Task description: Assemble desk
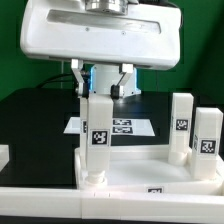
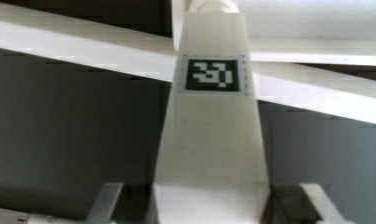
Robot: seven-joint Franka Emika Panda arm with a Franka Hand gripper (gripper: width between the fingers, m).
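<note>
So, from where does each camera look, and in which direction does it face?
Exterior view: off the arm, low at the table's edge, facing the tabletop, four upright legs and the marker board; the gripper and the arm's white body show.
Wrist view: on the wrist, looking along the held leg towards the tabletop rim; both fingers show.
Shared: the held leg and its tag.

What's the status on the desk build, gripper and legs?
Gripper shut on upright leg, leg standing at tabletop corner on the exterior view's left. Two more legs upright at its right. Nothing blocking.
</note>
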